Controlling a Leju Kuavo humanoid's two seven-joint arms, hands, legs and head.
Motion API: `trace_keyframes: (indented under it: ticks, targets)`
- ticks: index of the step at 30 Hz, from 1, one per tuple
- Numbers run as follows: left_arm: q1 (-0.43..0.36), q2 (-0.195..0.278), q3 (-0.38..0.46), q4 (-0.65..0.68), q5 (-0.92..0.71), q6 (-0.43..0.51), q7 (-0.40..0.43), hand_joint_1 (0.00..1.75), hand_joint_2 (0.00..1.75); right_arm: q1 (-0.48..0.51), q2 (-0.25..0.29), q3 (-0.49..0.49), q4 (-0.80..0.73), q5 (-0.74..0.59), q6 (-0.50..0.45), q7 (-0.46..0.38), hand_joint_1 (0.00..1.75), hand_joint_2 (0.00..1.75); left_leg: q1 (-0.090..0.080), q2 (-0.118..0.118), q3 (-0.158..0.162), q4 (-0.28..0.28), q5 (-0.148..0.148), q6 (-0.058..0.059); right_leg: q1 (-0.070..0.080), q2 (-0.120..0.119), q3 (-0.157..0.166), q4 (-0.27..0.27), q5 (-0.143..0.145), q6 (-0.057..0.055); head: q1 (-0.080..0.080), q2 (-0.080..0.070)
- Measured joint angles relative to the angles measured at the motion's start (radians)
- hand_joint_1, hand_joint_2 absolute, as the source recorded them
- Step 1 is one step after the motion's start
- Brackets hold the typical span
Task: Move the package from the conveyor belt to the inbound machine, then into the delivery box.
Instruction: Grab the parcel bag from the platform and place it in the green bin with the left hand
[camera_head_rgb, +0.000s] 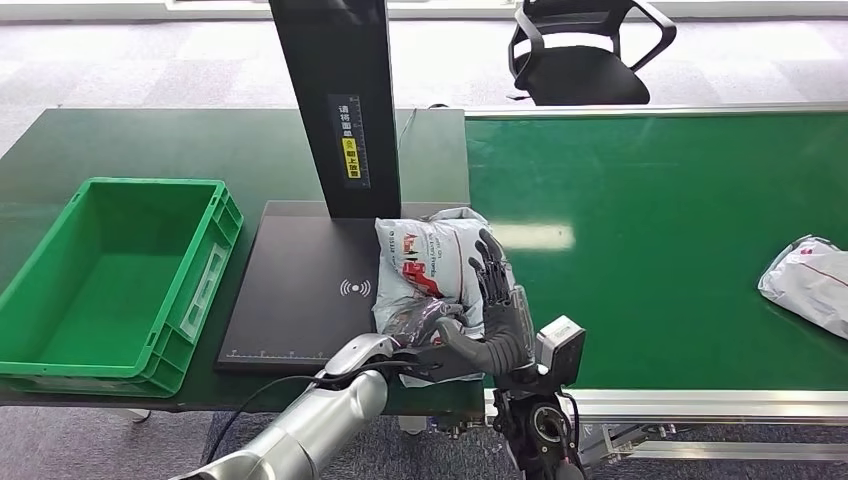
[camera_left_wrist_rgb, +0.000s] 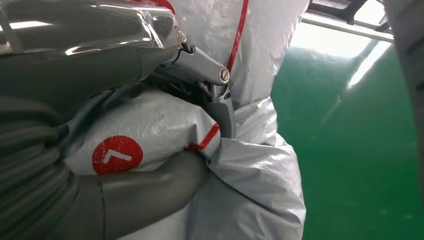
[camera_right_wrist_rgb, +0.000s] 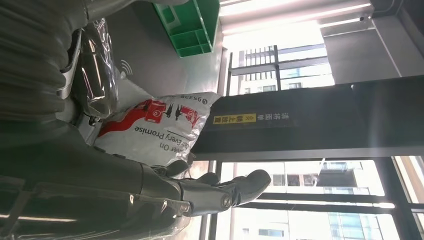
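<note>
Left hand (camera_head_rgb: 425, 337) clamped on the near end of the package (camera_head_rgb: 430, 262): in the left wrist view, thick thumb under a fold and darker fingers over it, grey film bunched between them. Right hand (camera_head_rgb: 503, 318) on the package's right side, fingers (camera_head_rgb: 490, 268) stretched up along the edge and thumb reaching in at the near end, but open and not gripping it, with the package between thumb and fingers in the right wrist view.

Soft, crumpled grey-white plastic mailer, plump rather than flat. Red printing and lines of dark lettering on the upper face; a red disc with a white mark and a thin red stripe on the side seen by the left wrist. Glossy, creased where squeezed.

Held over the right edge of the machine (camera_head_rgb: 300, 300), partly on its black plate just right of the white wave symbol, far end at the foot of the black post (camera_head_rgb: 340, 100). Resting or slightly lifted: cannot tell.

Green box (camera_head_rgb: 215, 270) just left of the plate. Green belt (camera_head_rgb: 650, 250) to the right, with another bag (camera_head_rgb: 812, 283) near its right end. Black chair (camera_head_rgb: 580, 60) behind.
</note>
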Motion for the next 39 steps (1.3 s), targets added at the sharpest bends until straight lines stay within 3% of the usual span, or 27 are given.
trace_keyframes:
  ticks: [12,20,29,39]
  targets:
    - [-0.015,0.000,-0.016,0.019,-0.007,0.010,-0.001,1.75,1.75,0.008,-0.002,-0.004,-0.005,0.004,-0.004,0.001,0.00,1.75,0.000,0.000,0.003,0.000,0.000,0.000,0.000,0.000,0.003,0.000,0.000,0.000,0.000,0.000]
    - [-0.001,0.000,0.008,0.033,0.006,0.141,-0.049,1.75,1.75,0.008,-0.002,0.004,-0.005,0.010,-0.005,0.001,0.00,1.75,0.000,0.000,0.001,0.000,0.000,0.000,0.000,0.001,0.000,0.000,0.000,0.000,0.000,0.000]
    - [-0.031,0.007,0.124,0.051,0.043,0.244,-0.094,1.75,1.75,0.020,0.004,0.045,-0.039,0.005,-0.005,-0.017,0.00,1.75,0.000,0.005,-0.001,0.000,0.001,0.000,0.000,0.004,-0.005,0.001,0.001,-0.001,0.000,0.000]
    - [-0.093,0.056,0.246,0.054,0.077,0.290,-0.157,1.75,1.75,0.041,0.001,0.057,-0.043,-0.005,-0.013,-0.040,0.00,1.75,0.000,0.005,-0.006,0.000,0.001,0.000,0.000,0.004,-0.010,0.001,0.002,-0.001,0.000,0.000]
